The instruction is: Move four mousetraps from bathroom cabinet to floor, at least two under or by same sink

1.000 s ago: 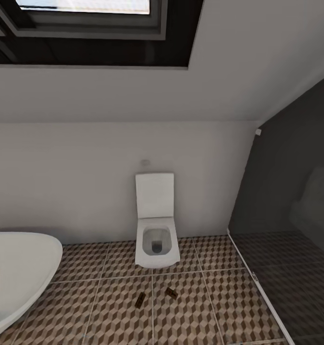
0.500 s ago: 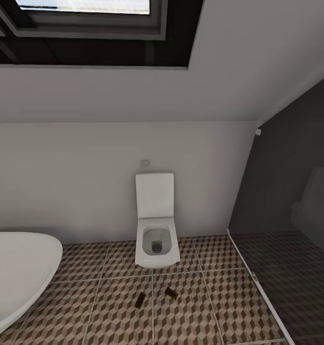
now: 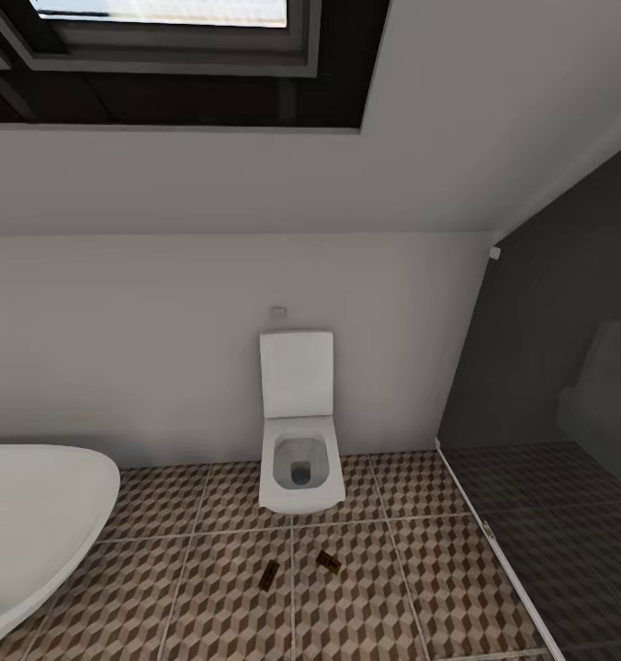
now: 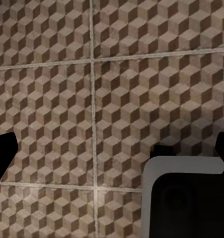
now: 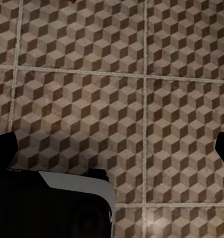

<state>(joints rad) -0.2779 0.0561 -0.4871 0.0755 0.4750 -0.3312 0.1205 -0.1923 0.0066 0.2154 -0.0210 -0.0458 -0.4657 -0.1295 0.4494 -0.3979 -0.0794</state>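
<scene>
No readable text, labels, brands or numbers, nothing legible on walls, fixtures or floor tiles

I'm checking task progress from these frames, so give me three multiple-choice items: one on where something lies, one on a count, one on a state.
1. Where do the mousetraps lie?
A. in the bathtub
B. on the bathroom floor in front of the toilet
C. on the toilet lid

2. How many mousetraps show in the head view?
A. two
B. three
C. four

3. The toilet lid is:
A. shut
B. missing
C. raised

Key: 1 B, both lie on the bathroom floor tiles just before the bowl. 2 A, one at left and another right of it. 3 C, the lid stands upright and the bowl is open.
</scene>
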